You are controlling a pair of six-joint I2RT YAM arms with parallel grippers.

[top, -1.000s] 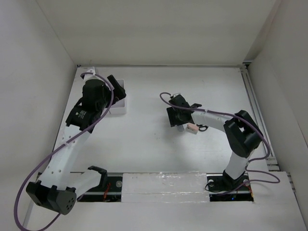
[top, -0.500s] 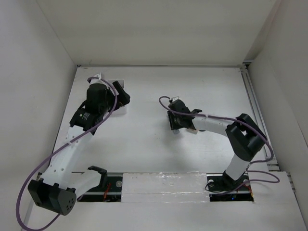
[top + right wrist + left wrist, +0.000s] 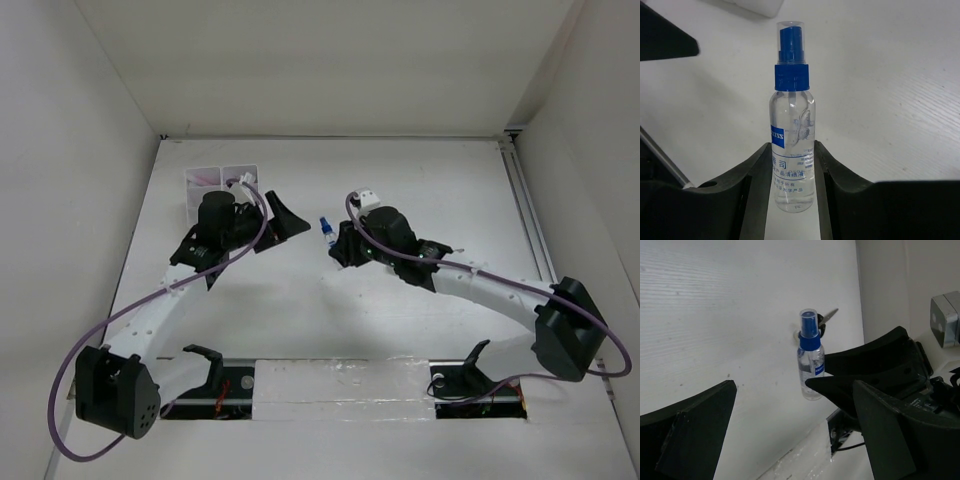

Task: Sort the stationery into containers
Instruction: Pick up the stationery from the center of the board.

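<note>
From my seat I count one white plastic organiser tray [image 3: 222, 181] at about 10 o'clock on the table [image 3: 420, 170]. Two square compartments show from above. Only the left one has something pink in it that I cannot make out.

Next comes the left pincer [image 3: 287, 228], one of two on the rig. Its matte black, wedge-shaped fingers [image 3: 690, 435] are spread wide with nothing between them, and it points toward 3 o'clock at the bottle.

Near the table's centre is a single bottle [image 3: 326, 232]. It is a slim, round clear plastic cylinder with a blue spray collar under a see-through cap. It stands upright, with its base lifted off the table. The label has a blue patch reading "ZEISS", with lines of small Chinese print below that I cannot read.

In the left wrist view, one pair of scissors [image 3: 828, 317] lies just behind the bottle at 12 o'clock. Only a grey blade tip and a bit of dark handle show.

The right pincer [image 3: 792, 187] comes in from 4 o'clock. Its two curved black fingers [image 3: 752, 182] are pinching the lower body of the bottle from both sides.
</note>
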